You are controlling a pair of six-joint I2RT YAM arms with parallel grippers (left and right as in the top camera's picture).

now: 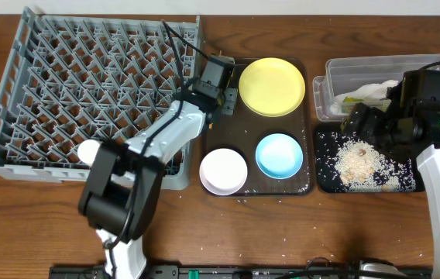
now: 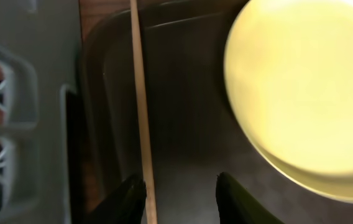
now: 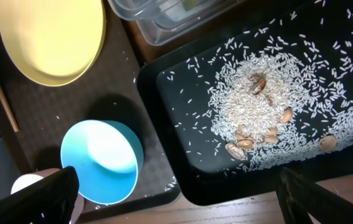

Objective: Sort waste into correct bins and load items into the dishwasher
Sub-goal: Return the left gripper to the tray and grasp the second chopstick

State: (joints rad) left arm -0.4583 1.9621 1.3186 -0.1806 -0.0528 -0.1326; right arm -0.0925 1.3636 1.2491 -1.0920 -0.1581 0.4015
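Note:
My left gripper (image 1: pixel 221 99) is at the brown tray's far left corner. In the left wrist view its jaws (image 2: pixel 179 186) are open, astride one wooden chopstick (image 2: pixel 140 93) that lies on the tray close to the left finger. The yellow plate (image 1: pixel 272 86), white bowl (image 1: pixel 223 170) and light blue bowl (image 1: pixel 279 155) sit on the tray. My right gripper (image 1: pixel 357 120) is wide open and empty (image 3: pixel 176 186) above the black tray (image 1: pixel 324 177), which holds rice scraps (image 1: pixel 359 163). The clear tub (image 1: pixel 336 74) holds the white napkin (image 1: pixel 375 91) and the wrapper (image 1: pixel 346 99).
The grey dish rack (image 1: pixel 18 93) fills the left side, with a small white round thing (image 1: pixel 88 150) at its front edge. The brown serving tray (image 1: pixel 243 128) lies between the rack and the bins. Loose rice grains dot the brown tray and the table.

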